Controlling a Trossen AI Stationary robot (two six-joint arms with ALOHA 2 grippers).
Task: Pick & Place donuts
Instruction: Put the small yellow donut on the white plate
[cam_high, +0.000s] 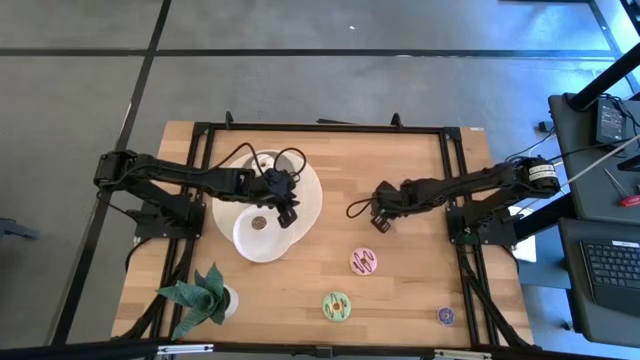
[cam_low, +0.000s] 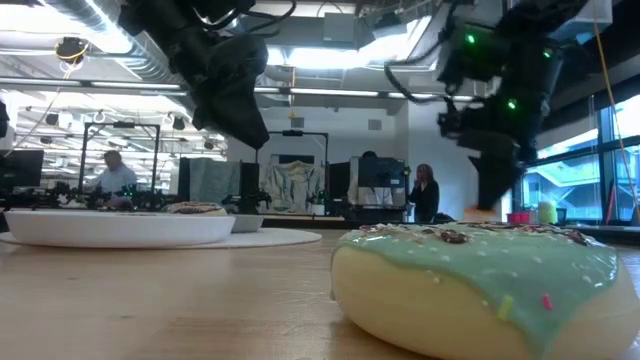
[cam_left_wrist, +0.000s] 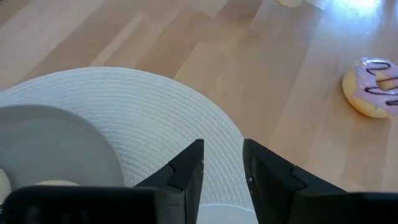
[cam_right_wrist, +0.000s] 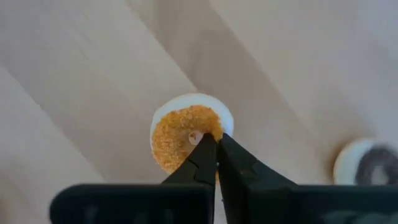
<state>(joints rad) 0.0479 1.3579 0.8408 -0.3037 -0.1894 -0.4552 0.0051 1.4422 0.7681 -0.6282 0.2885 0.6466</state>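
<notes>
Clearly the risk sat with the right hand (cam_right_wrist: 216, 146), whose fingers were pinched nearly together on the rim of a small orange-sugared donut (cam_right_wrist: 186, 138), gripping only its edge. In my judgement so thin a hold could let the ring twist or drop during carrying, and it would then roll across the surface (cam_high: 400, 180) toward the middle. From above, this hand (cam_high: 379, 222) hung near the centre of the surface, toward the right edge, and the donut itself could not be made out there.

The left hand (cam_left_wrist: 222, 163) hovered over the white plates with its fingers narrowly apart and nothing between them. Seen from above, it (cam_high: 287, 213) was above the overlap of the large plate (cam_high: 310, 190) and the smaller plate (cam_high: 262, 247), near the left edge. A careless descent could nudge the smaller plate, which held a chocolate donut (cam_high: 259, 223).

Loose donuts lay toward the near edge: a pink one (cam_high: 363, 262), a green one (cam_high: 336, 305) and a small purple one (cam_high: 446, 315) by the near right corner (well apart from either hand).

A grey plate with a white donut on the far part of the large plate was partly masked by the left arm. The lower right of the table-height view was filled by the green donut (cam_low: 490, 275), which hid the surface behind it. A pale blurred ring (cam_right_wrist: 368, 163) near the orange donut was too soft to identify.
</notes>
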